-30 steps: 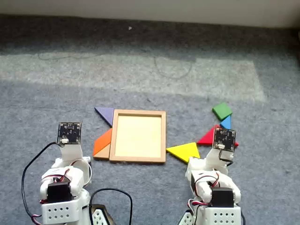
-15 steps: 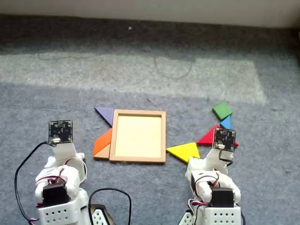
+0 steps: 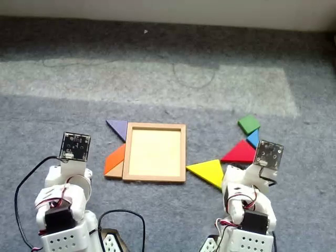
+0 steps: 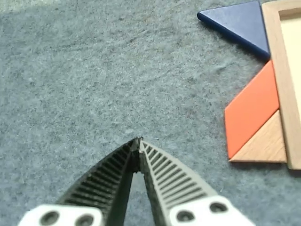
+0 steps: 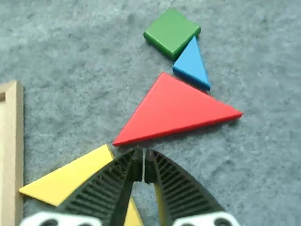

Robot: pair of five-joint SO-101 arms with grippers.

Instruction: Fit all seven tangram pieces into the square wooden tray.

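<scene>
1. Nearest me, the left gripper (image 4: 137, 145) hangs over bare carpet (image 3: 63, 105), left of the tray. Its jaws are pressed together with nothing between them. I read this as a parked pose, with no piece chosen yet.
2. The right gripper (image 5: 143, 155) also has its jaws pressed together and empty. It sits above the yellow triangle (image 5: 70, 180), tips pointing at the near corner of the red triangle (image 5: 176, 110). I cannot tell whether it touches the yellow piece.
3. The yellow triangle lies just off the tray's near right corner, likely the easiest first pick for the right arm.
4. The tan triangle (image 3: 116, 170) and orange parallelogram (image 3: 114, 159) lie edge to edge, snug against the left wall of the square wooden tray (image 3: 156, 126). That closeness leaves little room for a jaw on the tray side, so I would grip from the open left side.
5. The tray sits midway between the two arms, presumably so both can reach it. Its inside holds no piece, so all seven remain to be fitted.
6. Farther right, the red triangle, then the blue triangle (image 3: 253, 138), with the green square (image 3: 248, 124) farthest, run as a touching chain. Lifting one could nudge its neighbour.
7. The purple triangle (image 3: 118, 127) rests at the tray's far left corner, on the left arm's side.
</scene>
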